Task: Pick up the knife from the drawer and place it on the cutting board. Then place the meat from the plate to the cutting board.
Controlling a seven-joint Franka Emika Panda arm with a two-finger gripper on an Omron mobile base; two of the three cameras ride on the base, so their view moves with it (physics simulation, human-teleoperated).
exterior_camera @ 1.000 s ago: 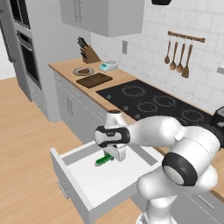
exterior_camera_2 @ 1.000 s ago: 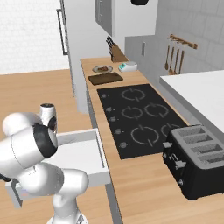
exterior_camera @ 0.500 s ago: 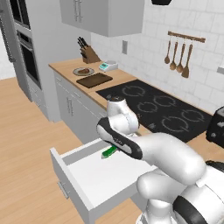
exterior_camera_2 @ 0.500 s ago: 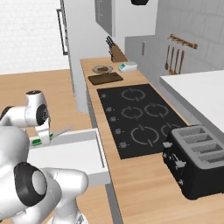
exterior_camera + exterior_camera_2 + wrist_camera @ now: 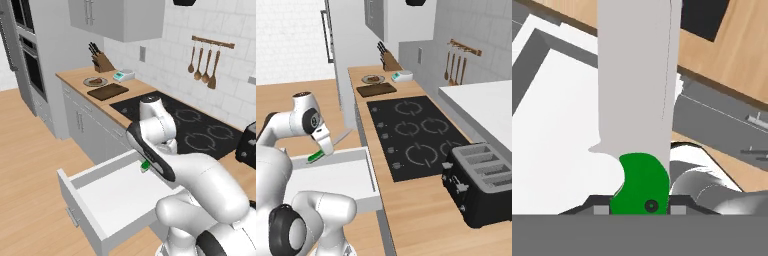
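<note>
My gripper (image 5: 322, 148) is shut on the knife's bright green handle (image 5: 314, 157) and holds it in the air over the open white drawer (image 5: 331, 175). The grey blade (image 5: 342, 137) points toward the counter edge. In the hand view the handle (image 5: 641, 182) sits between my fingertips and the blade (image 5: 637, 75) runs straight ahead. From the left, only a bit of green handle (image 5: 145, 165) shows under my arm above the drawer (image 5: 107, 202). Far along the counter lies the dark cutting board (image 5: 107, 91) (image 5: 376, 89). Beside it, the plate (image 5: 95, 82) (image 5: 372, 79) carries the meat (image 5: 374, 77).
A black cooktop (image 5: 413, 135) lies in the wooden counter between the drawer and the board. A black toaster (image 5: 481, 182) stands near me on the right. A knife block (image 5: 102, 61) and a small white-teal box (image 5: 123, 75) sit behind the plate. Utensils (image 5: 206, 62) hang on the wall.
The knife has come up from the drawer floor in my shut gripper. The hand has swung it toward the counter edge, blade now pointing forward.
</note>
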